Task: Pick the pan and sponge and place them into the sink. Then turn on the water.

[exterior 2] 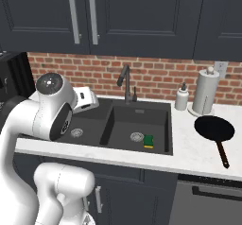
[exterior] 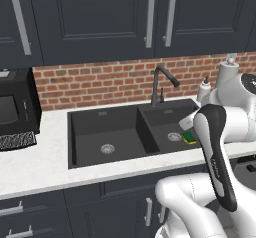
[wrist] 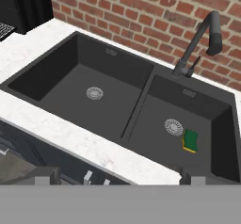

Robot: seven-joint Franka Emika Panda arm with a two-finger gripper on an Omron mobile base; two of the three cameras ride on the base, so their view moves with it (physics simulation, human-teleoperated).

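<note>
The sponge [exterior 2: 149, 141] already lies in the right basin of the sink [exterior 2: 118, 107], beside the drain, so the pan [exterior 2: 213, 128] is my next thing. It sits on the counter [exterior 2: 189, 148] right of the sink, near the front edge, handle pointing toward that edge. I judge it rigid, fairly heavy and smooth, best taken by the thin handle close to the bowl. My hand [exterior 2: 85, 99], fingers spread wide and holding nothing, hovers in front of the counter, short of the sink, well apart from the pan.
</note>
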